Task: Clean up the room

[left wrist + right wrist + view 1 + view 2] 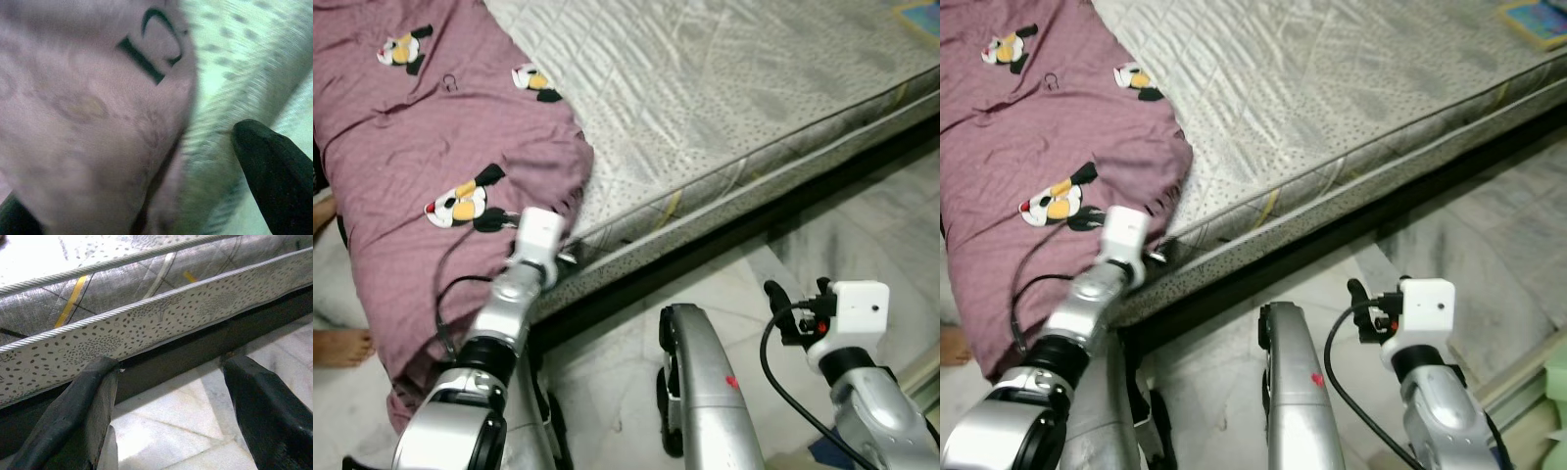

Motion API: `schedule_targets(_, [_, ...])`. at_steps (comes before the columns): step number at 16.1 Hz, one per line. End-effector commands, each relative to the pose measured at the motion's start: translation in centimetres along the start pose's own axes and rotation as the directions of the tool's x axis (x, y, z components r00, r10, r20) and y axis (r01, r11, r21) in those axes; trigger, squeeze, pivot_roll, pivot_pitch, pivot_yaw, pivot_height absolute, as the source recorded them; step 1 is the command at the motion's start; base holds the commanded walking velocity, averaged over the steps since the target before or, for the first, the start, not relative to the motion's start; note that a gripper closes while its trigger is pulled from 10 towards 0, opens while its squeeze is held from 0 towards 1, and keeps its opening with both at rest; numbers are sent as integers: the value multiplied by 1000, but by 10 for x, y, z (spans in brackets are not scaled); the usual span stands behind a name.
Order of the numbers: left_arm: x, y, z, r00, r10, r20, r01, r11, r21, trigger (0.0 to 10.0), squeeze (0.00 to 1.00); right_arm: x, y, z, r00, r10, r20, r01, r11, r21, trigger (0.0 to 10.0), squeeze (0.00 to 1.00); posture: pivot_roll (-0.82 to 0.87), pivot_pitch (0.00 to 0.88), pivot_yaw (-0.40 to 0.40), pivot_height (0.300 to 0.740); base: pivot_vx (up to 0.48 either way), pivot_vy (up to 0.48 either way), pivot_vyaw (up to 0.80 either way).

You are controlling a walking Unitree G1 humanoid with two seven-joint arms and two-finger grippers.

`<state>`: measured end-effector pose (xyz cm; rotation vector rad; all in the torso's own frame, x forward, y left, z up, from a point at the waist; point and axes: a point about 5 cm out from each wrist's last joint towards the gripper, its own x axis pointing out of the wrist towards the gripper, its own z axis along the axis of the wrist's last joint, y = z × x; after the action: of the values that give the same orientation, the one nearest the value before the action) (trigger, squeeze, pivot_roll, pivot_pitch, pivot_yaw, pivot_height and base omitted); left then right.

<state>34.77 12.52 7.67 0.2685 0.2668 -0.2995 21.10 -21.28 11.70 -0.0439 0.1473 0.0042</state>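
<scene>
Bare quilted mattress [724,88] over marble floor [1489,235], and the mauve cartoon-print blanket [431,127] is bunched at its corner, spilling off. Your left gripper [161,196] has fingers spread around its edge; right gripper [166,406] idles, spread. Tidying's barely started.

A mauve cartoon-print blanket [421,166] lies crumpled, draped over the mattress [724,108] edge.

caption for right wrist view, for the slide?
Right claw, fingers spread open, hovers over the marble floor facing the patterned mattress edge and dark bed base.
</scene>
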Motion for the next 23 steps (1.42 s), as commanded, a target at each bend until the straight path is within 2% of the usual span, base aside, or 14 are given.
schedule_targets(1, [-5, -29, -18, 984, -172, -42, 176, 978, 114, 10000, 0, 1, 4, -5, 1000, 5, -6, -5, 1000, -2, 10000, 0, -186, 198, 34, 517, 0, 0, 0])
schedule_targets(4, [-17, -66, -34, 907, -415, -70, 418, 869, 265, 10000, 0, 8, 6, -4, 1000, 7, 10, -7, 1000, -2, 10000, 0, -171, 180, 39, 517, 0, 0, 0])
schedule_targets(6, [-25, -85, -37, 851, -519, -82, 503, 760, 412, 10000, 0, 14, 7, -4, 1000, 3, 24, -3, 1000, 1, 10000, 0, -164, 168, 45, 517, 0, 0, 0])
schedule_targets(7, [-25, -88, -35, 842, -534, -80, 506, 730, 459, 10000, 0, 16, 8, -4, 1000, 2, 29, -2, 1000, 2, 10000, 0, -162, 163, 49, 517, 0, 0, 0])
schedule_targets(9, [-25, -90, -31, 840, -540, -60, 495, 716, 492, 10000, 0, 19, 9, -4, 999, 3, 36, -3, 1000, 4, 10000, 0, -151, 156, 55, 517, 0, 0, 0])
schedule_targets(11, [-24, -81, -15, 869, -492, 50, 404, 764, 502, 10000, 0, 23, 10, -4, 999, 2, 48, -3, 1000, 10, 10000, 0, -134, 147, 56, 517, 0, 0, 0])
schedule_targets(13, [-26, -62, 16, 894, -368, 254, 231, 867, 442, 10000, 0, 31, 13, 0, 997, 13, 72, -15, 1000, 17, 10000, 0, -98, 140, 44, 517, 0, 0, 0])
schedule_targets(14, [-34, -41, 32, 899, -229, 374, 92, 932, 351, 10000, 0, 39, 17, 4, 995, 27, 91, -29, 999, 28, 10000, 0, -75, 138, 36, 517, 0, 0, 0])
schedule_targets(16, [-52, -14, 38, 897, -30, 442, -54, 983, 175, 10000, 0, 50, 21, 10, 992, 46, 114, -51, 998, 37, 10000, 0, -25, 136, 25, 517, 0, 0, 0])
schedule_targets(17, [-64, -2, 34, 897, 84, 435, -124, 990, 64, 10000, 0, 57, 23, 12, 991, 58, 125, -63, 997, 41, 10000, 0, 0, 137, 21, 517, 0, 0, 0])
schedule_targets(18, [-87, 14, 21, 888, 256, 383, -229, 967, -115, 10000, 0, 69, 28, 15, 987, 85, 137, -93, 994, 55, 10000, 0, 39, 139, 10, 517, 0, 0, 0])
schedule_targets(19, [-103, 22, 7, 878, 348, 328, -299, 935, -191, 10000, 0, 77, 33, 16, 985, 104, 141, -114, 992, 60, 10000, 0, 70, 142, 2, 517, 0, 0, 0])
schedule_targets(21, [-137, 28, -19, 865, 458, 206, -401, 877, -266, 10000, 0, 92, 44, 20, 978, 140, 154, -149, 987, 52, 10000, 0, 109, 149, -5, 517, 0, 0, 0])
schedule_targets(23, [-158, 28, -25, 862, 482, 158, -436, 863, -256, 10000, 0, 102, 63, 26, 959, 220, 178, -228, 973, 27, 10000, 0, 163, 164, -12, 517, 0, 0, 797])
